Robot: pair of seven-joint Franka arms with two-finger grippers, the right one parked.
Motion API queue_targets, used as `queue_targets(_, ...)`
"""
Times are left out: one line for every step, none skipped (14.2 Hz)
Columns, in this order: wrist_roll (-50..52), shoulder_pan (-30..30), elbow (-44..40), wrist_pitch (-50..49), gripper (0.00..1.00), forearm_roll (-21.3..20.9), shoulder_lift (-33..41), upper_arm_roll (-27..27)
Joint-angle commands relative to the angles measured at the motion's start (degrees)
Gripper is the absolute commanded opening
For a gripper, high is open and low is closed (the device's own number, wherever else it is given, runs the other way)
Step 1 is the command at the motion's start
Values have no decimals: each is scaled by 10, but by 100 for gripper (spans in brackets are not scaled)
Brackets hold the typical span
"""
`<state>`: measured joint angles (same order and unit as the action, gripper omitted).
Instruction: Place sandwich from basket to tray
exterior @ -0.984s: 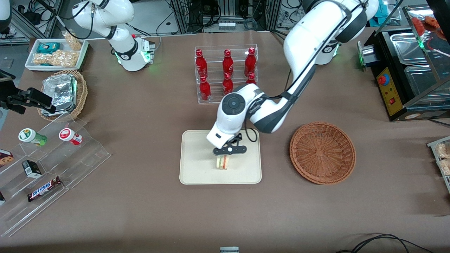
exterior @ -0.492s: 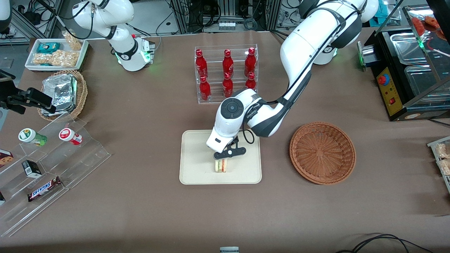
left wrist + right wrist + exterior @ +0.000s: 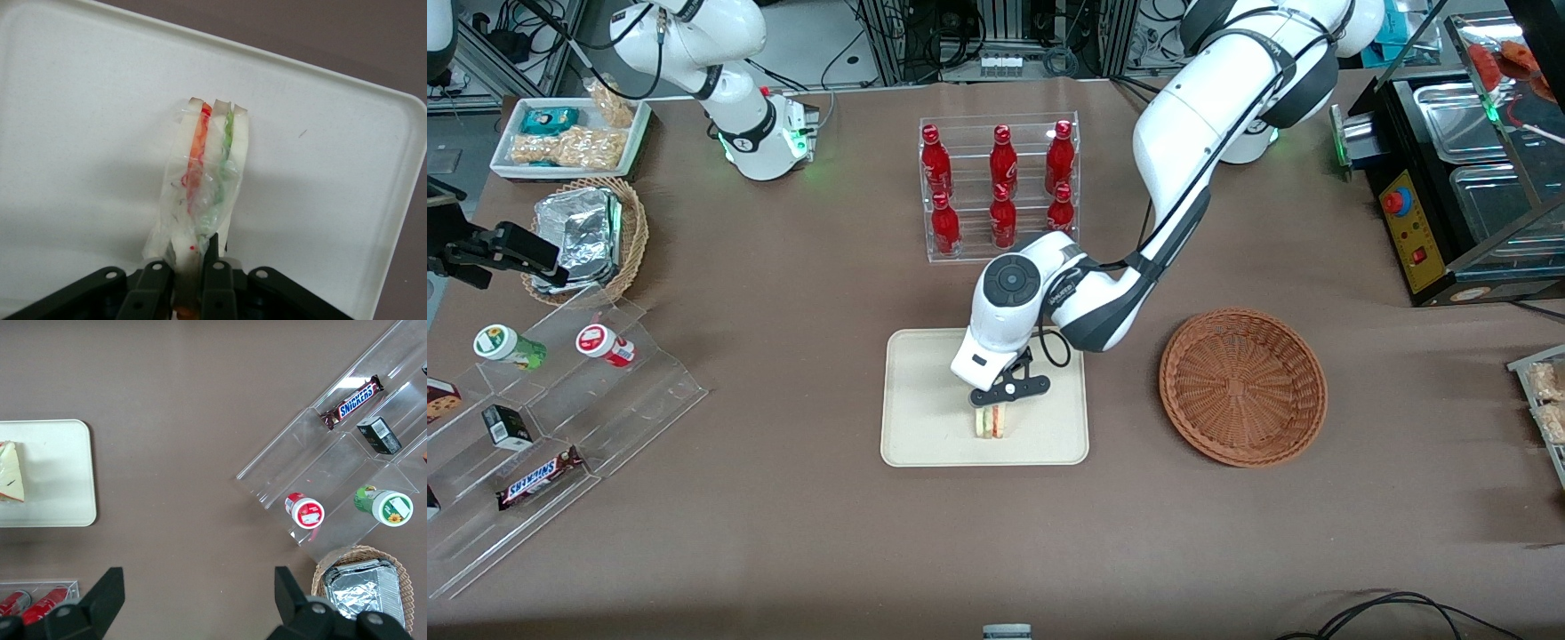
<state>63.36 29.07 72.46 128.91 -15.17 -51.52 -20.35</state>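
The sandwich (image 3: 990, 422) is a clear-wrapped wedge with red and green filling, standing on edge over the cream tray (image 3: 925, 427), near the tray's edge closest to the front camera. My left gripper (image 3: 992, 407) is right above it, shut on its upper end. In the left wrist view the black fingers (image 3: 215, 267) clamp the sandwich (image 3: 207, 167) over the tray (image 3: 87, 100). I cannot tell whether it touches the tray floor. The reddish-brown basket (image 3: 1242, 387) lies empty beside the tray, toward the working arm's end. The right wrist view shows the sandwich (image 3: 12, 472) on the tray (image 3: 60, 473).
A clear rack of red bottles (image 3: 1000, 182) stands farther from the front camera than the tray, close to my arm's elbow. Acrylic steps with snacks (image 3: 543, 418) and a tan basket of foil packs (image 3: 587, 236) lie toward the parked arm's end.
My gripper has sunk a little toward the tray with the sandwich, and the sandwich has shifted slightly nearer the front camera. The grip is unchanged.
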Motion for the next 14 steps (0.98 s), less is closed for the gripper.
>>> queue_targets(13,7,-17,18,26,-9,-12,2)
queue_targets(15,7,-16,18,47,-6,-12,1)
queue_targets(19,6,-16,18,77,-5,-10,1)
queue_targets(20,4,-16,12,100,-4,-3,1)
queue_targets(26,1,-16,5,100,-1,12,0)
queue_targets(26,-2,-16,-23,100,4,35,0)
queue_targets(27,-1,-16,-69,100,3,63,1)
queue_targets(26,-2,-14,-100,100,4,91,0)
queue_targets(26,-3,-6,-139,100,5,127,0)
queue_targets(24,-9,2,-175,100,4,157,1)
queue_targets(19,-11,6,-206,100,3,185,1)
queue_targets(18,-18,14,-229,100,2,209,2)
queue_targets(17,-29,19,-250,100,3,229,2)
queue_targets(19,-36,26,-266,100,3,241,3)
